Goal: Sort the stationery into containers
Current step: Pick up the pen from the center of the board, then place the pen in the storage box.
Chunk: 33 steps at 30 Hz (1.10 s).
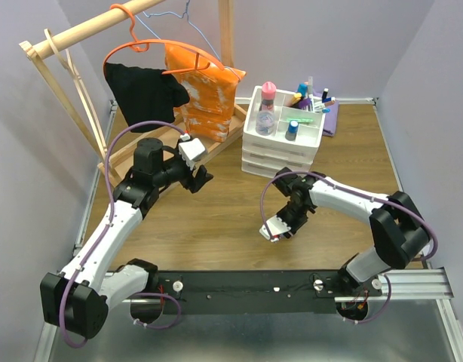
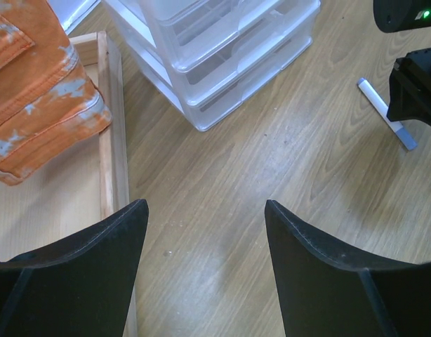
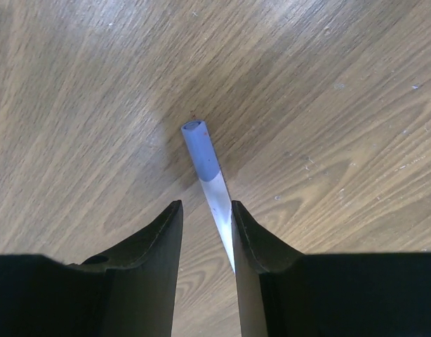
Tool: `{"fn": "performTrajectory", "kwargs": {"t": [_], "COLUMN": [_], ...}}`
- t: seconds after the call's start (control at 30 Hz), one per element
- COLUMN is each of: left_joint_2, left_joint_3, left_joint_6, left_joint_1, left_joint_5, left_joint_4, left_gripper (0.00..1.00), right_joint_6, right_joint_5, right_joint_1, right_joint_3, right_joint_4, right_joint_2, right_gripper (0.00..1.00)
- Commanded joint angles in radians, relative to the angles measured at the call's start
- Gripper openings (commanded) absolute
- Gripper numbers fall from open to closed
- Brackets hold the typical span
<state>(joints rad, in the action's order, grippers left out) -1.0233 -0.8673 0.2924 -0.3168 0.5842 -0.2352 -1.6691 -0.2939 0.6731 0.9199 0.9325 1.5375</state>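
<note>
The blue-capped pen (image 3: 209, 181) lies flat on the surface (image 3: 96, 84), apart from the white drawer box (image 1: 280, 158) where it belongs. The right claw (image 3: 206, 205) straddles it, narrow but not pinching yet. The left claw (image 2: 205, 203) hangs wide and empty, out of the way.

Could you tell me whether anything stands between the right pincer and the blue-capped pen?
Nothing visible does: the pen lies on the table, between the open fingers of the right pincer.
</note>
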Motion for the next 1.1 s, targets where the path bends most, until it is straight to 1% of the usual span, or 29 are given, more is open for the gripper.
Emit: {"fn": "performTrajectory", "kwargs": {"t": [0.0, 0.23, 0.33, 0.37, 0.43, 0.47, 0.5, 0.53, 0.57, 0.6, 0.63, 0.67, 0.7, 0.73, 0.8, 0.83, 0.9, 0.93, 0.97, 1.0, 1.03, 1.07], "left_joint_2": [-0.006, -0.018, -0.026, -0.027, -0.032, -0.034, -0.035, -0.037, -0.037, -0.043, -0.046, -0.047, -0.058, -0.064, -0.089, -0.098, -0.127, -0.139, -0.15, -0.178, -0.193, -0.207], "left_joint_3": [-0.001, 0.002, -0.012, -0.016, -0.029, -0.033, -0.041, -0.044, -0.047, -0.056, -0.062, -0.068, -0.085, -0.096, -0.128, -0.139, -0.169, -0.176, -0.182, -0.197, -0.206, -0.222], "left_joint_6": [-0.013, -0.024, -0.021, -0.018, -0.012, -0.007, -0.006, -0.006, -0.004, -0.004, -0.002, -0.002, -0.004, 0.001, 0.004, 0.002, 0.005, 0.007, 0.016, 0.03, 0.056, 0.252], "left_joint_1": [0.005, 0.005, 0.005, 0.005, 0.005, 0.005, 0.005, 0.005, 0.005, 0.005, 0.005, 0.005, 0.005, 0.005, 0.005, 0.005, 0.005, 0.005, 0.004, 0.005, 0.001, -0.01], "left_joint_5": [0.032, 0.039, 0.04, 0.04, 0.04, 0.04, 0.04, 0.042, 0.042, 0.042, 0.042, 0.043, 0.043, 0.043, 0.049, 0.052, 0.074, 0.083, 0.092, 0.117, 0.138, 0.166], "left_joint_4": [0.019, 0.031, 0.025, 0.02, 0.011, 0.007, 0.005, 0.004, 0.004, 0.004, 0.002, 0.004, 0.001, -0.007, -0.015, -0.015, -0.007, 0.005, 0.011, 0.013, -0.01, -0.062], "left_gripper": [0.76, 0.76, 0.76, 0.76, 0.76, 0.76, 0.76, 0.76, 0.77, 0.76, 0.77, 0.77, 0.76, 0.77, 0.77, 0.76, 0.77, 0.77, 0.77, 0.76, 0.77, 0.77], "right_joint_6": [0.023, 0.083, 0.121, 0.137, 0.207, 0.247, 0.405, 0.489, 0.572, 0.745, 0.843, 0.941, 1.144, 1.23, 1.362, 1.396, 1.498, 1.529, 1.557, 1.589, 1.6, 1.614], "right_joint_5": [0.013, 0.013, 0.01, 0.001, -0.049, -0.077, -0.153, -0.203, -0.261, -0.386, -0.452, -0.509, -0.581, -0.587, -0.562, -0.544, -0.458, -0.418, -0.38, -0.293, -0.233, -0.173], "right_joint_1": [0.01, 0.042, 0.069, 0.071, 0.072, 0.072, 0.069, 0.059, 0.048, 0.016, -0.003, -0.019, -0.042, -0.049, -0.058, -0.061, -0.075, -0.081, -0.089, -0.105, -0.112, -0.122], "right_joint_3": [-0.019, -0.047, -0.058, -0.055, -0.004, 0.031, 0.093, 0.241, 0.346, 0.435, 0.589, 0.637, 0.663, 0.677, 0.727, 0.746, 0.767, 0.764, 0.751, 0.729, 0.712, 0.692], "right_joint_4": [-0.052, -0.129, -0.135, -0.132, -0.117, -0.109, -0.103, -0.071, -0.046, -0.026, -0.034, -0.069, -0.128, -0.276, -0.371, -0.442, -0.535, -0.638, -0.697, -0.751, -0.843, -0.898], "right_joint_2": [0.045, 0.096, 0.095, 0.086, 0.049, 0.014, 0.006, 0.006, 0.03, 0.044, 0.055, 0.055, 0.027, 0.009, -0.014, -0.023, -0.034, -0.048, -0.056, -0.062, -0.068, -0.076], "right_gripper": [0.4, 0.34, 0.2, 0.11, 0.04, 0.01, 0.01, 0.01, 0.01, 0.01, 0.01, 0.01, 0.01, 0.01, 0.01, 0.01, 0.01, 0.01, 0.01, 0.01, 0.01, 0.01]}}
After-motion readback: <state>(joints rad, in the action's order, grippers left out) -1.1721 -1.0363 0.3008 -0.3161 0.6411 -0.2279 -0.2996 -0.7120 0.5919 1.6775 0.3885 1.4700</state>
